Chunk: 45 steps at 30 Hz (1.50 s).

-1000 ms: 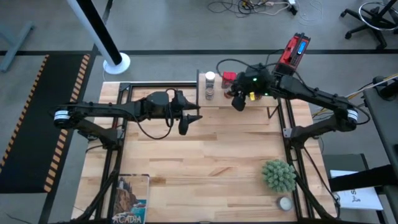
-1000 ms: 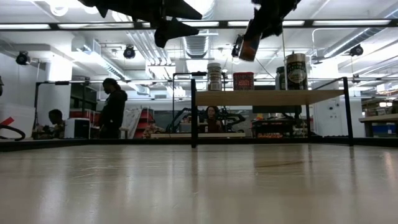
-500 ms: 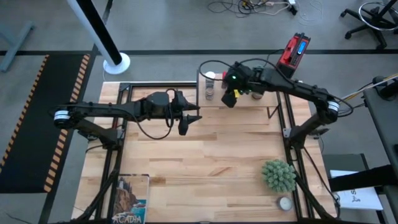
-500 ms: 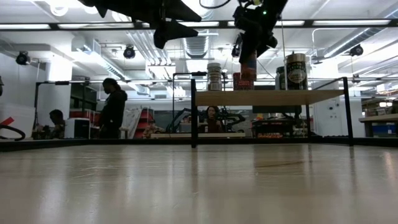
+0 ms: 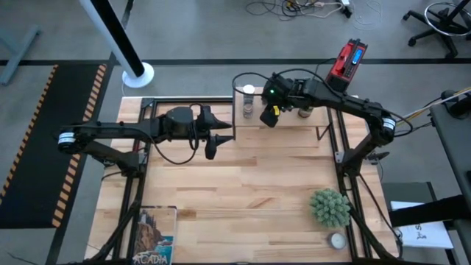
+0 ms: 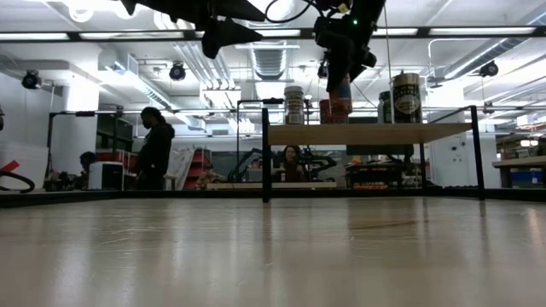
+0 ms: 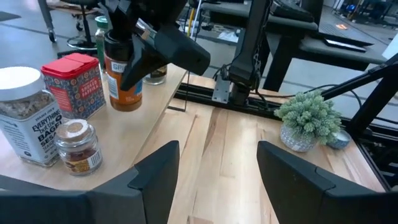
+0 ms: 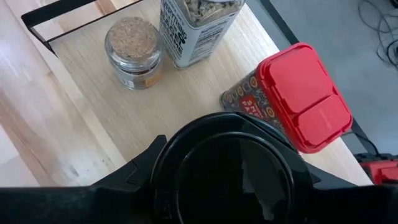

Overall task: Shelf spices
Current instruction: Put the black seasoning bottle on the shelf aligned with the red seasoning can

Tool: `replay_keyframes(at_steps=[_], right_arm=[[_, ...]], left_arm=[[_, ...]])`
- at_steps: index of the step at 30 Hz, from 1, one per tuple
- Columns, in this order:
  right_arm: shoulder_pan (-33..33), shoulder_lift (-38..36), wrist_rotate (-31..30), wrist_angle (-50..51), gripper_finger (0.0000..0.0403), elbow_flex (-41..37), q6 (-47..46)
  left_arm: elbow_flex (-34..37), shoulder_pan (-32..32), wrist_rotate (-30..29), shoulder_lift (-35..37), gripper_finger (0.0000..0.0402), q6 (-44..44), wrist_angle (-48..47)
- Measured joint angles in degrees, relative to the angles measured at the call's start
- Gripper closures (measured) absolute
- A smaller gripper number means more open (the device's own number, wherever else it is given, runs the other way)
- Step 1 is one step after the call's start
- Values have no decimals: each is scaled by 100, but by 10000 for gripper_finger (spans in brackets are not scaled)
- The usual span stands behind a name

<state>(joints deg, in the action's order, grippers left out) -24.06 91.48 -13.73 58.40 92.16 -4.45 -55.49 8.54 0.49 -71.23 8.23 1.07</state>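
My right gripper [image 5: 269, 112] is shut on a black-lidded jar of orange spice [image 7: 122, 78], held over the light-wood shelf [image 6: 367, 133] beside the red square tin [image 8: 297, 102]. Whether the jar's base touches the shelf board, I cannot tell. A white-lidded jar [image 7: 22, 112] and a small jar with a tan top [image 7: 76, 146] stand on the shelf's left end. A green-lidded jar [image 7: 101, 26] and a tall cylinder [image 6: 406, 95] stand farther right. My left gripper [image 5: 211, 145] hangs open over the table, left of the shelf. My right gripper holds the jar at its black lid [image 8: 224, 177], pinched between the two fingers [image 8: 134, 177], one on either side. The fingers come from above, slanting down. The jar hangs upright below them, its base [image 7: 125, 106] at the shelf board next to the red tin.
A spiky green plant [image 5: 330, 207] and a flat white round tin [image 5: 337, 240] sit at the table's near right. A booklet [image 5: 154, 234] lies at the near left edge. The middle of the tabletop [image 5: 250, 184] is bare wood. People stand in the room beyond.
My right gripper has carried the jar toward the table's left along the shelf and lowered it, from well above the board down to beside the red tin. The jar has gone from tilted to upright. My left gripper has drawn back a little toward the table's left edge.
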Motion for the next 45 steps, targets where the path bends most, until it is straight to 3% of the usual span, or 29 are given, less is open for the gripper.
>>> replay_keyframes(at_steps=[19, 38, 45], right_arm=[[-176, -109, 35, -511, 222, -749, -192], [-248, -633, 18, -706, 121, -920, -34], [-241, -1115, 17, -796, 108, -920, 307]], left_arm=[[14, -50, -2, 25, 192, 39, -165], [14, -61, -4, 25, 196, 9, -213], [14, -61, -10, 13, 189, -24, -179]])
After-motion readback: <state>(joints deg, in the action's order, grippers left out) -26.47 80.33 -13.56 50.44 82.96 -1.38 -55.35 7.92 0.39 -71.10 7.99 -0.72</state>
